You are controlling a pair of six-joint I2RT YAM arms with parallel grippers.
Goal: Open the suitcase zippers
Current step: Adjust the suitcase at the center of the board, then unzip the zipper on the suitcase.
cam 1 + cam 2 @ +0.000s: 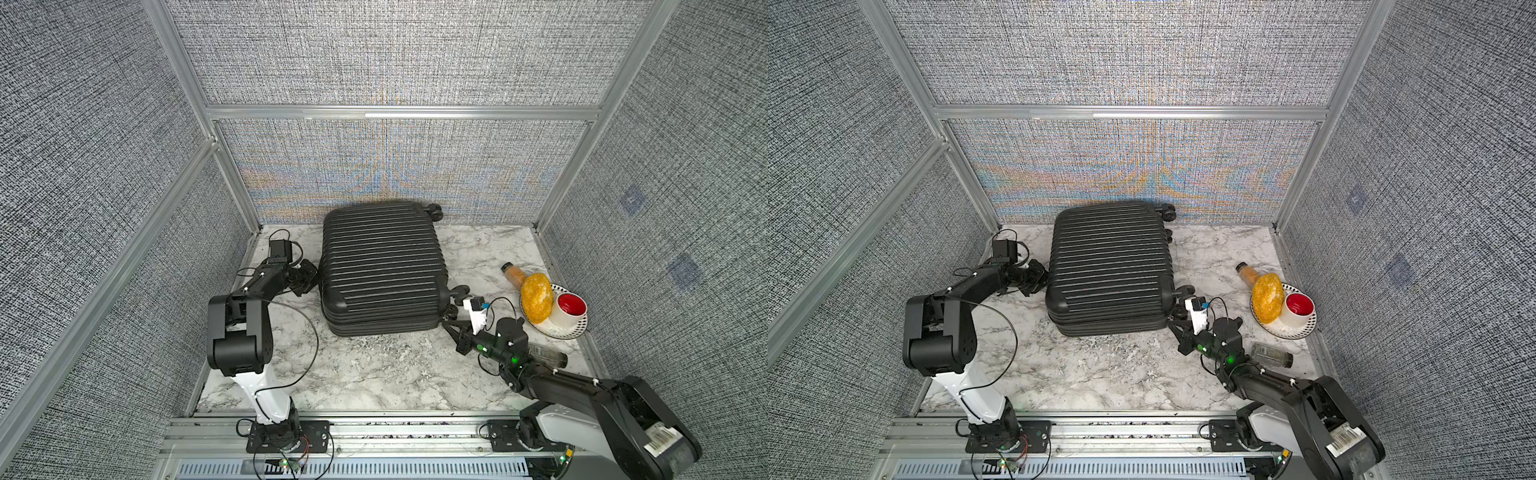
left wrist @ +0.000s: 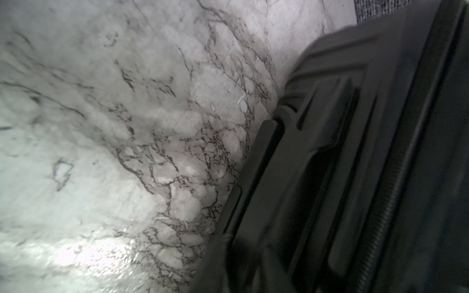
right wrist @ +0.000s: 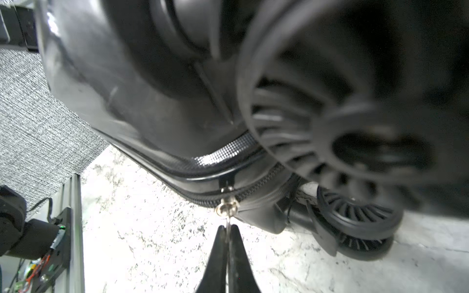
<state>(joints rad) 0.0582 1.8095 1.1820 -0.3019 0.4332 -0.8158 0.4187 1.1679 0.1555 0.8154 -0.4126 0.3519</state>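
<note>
**Right gripper pinches the zipper pull at the suitcase's wheel corner**

At 6 o'clock in both top views, nearest the lens, the aluminium rail (image 1: 415,428) carries both arm bases. Beyond it, on the marble tabletop (image 1: 374,374), the right gripper (image 3: 229,227) has its jaws closed tight on the thin metal zipper pull (image 3: 229,222). The pull hangs from the silver slider (image 3: 226,206) on the zipper track (image 3: 264,186), just beside a spinner wheel (image 3: 355,215).

The suitcase (image 1: 382,266) lies flat at the middle of the table, ribbed shell up and both shells together. The right gripper is at its 4 o'clock corner. The left gripper (image 1: 306,277) is against the case's 9 o'clock side, and its jaws are slightly parted. A plate (image 1: 575,330) sits well apart at 3 o'clock.

The step in hand looks like the start of the drag, with the pull caught and the seam apparently mostly shut. The next move calls for a steady pull along the track, in line with the teeth and easing round the rounded corner. The case probably needs bracing so it does not slide.
</note>
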